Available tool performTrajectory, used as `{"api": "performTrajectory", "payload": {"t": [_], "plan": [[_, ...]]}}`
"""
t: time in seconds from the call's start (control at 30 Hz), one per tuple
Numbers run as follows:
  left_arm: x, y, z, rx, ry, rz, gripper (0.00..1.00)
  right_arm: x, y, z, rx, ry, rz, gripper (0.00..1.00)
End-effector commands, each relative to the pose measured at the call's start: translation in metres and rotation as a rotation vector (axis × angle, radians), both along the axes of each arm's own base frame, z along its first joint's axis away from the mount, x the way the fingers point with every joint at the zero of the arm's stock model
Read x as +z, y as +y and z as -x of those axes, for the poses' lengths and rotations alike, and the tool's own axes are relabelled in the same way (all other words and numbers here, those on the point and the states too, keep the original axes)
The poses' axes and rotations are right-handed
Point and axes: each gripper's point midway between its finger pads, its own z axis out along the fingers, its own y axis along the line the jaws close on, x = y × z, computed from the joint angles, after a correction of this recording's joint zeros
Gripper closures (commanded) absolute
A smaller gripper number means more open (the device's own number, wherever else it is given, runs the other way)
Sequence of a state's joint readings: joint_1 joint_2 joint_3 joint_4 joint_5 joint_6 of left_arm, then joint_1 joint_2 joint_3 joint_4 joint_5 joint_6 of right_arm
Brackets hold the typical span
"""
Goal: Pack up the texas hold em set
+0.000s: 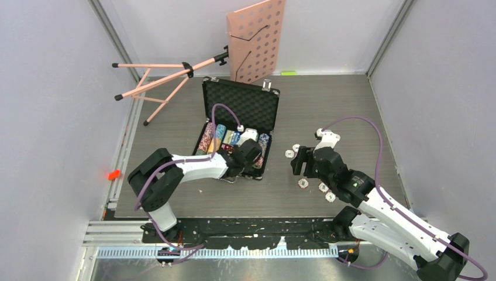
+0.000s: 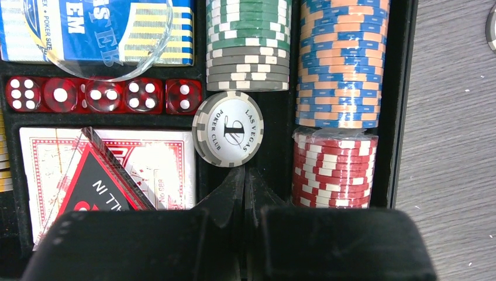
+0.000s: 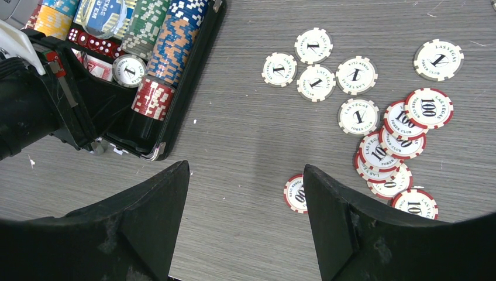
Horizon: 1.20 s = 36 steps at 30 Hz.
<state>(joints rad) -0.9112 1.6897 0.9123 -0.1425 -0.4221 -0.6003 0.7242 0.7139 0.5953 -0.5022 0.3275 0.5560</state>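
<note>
An open black case (image 1: pixel 243 102) sits mid-table. The left gripper (image 2: pixel 244 178), jaws clenched on nothing, points at a white chip (image 2: pixel 228 130) tilted on edge in a chip row, just past its tips. Loose chips (image 3: pixel 358 116) lie flat on the table right of the case, just ahead of the right gripper (image 3: pixel 245 170), the nearer arm, its jaws released.

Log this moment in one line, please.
left fingers: shut, behind white 1 chip in case | right fingers: open, near loose chips on table

Grey table (image 1: pixel 327 105): case (image 1: pixel 243 105), loose chips (image 3: pixel 357 76), stand (image 1: pixel 158 82)
</note>
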Motion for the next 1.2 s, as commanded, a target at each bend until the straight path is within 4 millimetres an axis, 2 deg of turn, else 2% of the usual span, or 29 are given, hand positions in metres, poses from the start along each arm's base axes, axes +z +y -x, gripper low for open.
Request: {"api": "performTrajectory", "payload": {"t": [0.0, 0.4, 0.73, 1.17], "plan": [[0.008, 0.023, -0.019, 0.038, -0.105, -0.082, 1.0, 0.007, 0.003, -0.005, -0.014, -0.019, -0.026, 0.23], [0.023, 0.0, -0.027, -0.079, -0.146, -0.044, 1.0, 0.006, 0.003, -0.003, -0.008, -0.017, -0.033, 0.23], [0.035, -0.011, -0.033, -0.13, -0.161, -0.051, 1.0, 0.004, 0.005, -0.003, 0.001, -0.007, -0.029, 0.23], [0.058, -0.026, -0.028, -0.239, -0.184, -0.002, 1.0, 0.002, 0.007, -0.004, 0.006, 0.001, -0.024, 0.23]]}}
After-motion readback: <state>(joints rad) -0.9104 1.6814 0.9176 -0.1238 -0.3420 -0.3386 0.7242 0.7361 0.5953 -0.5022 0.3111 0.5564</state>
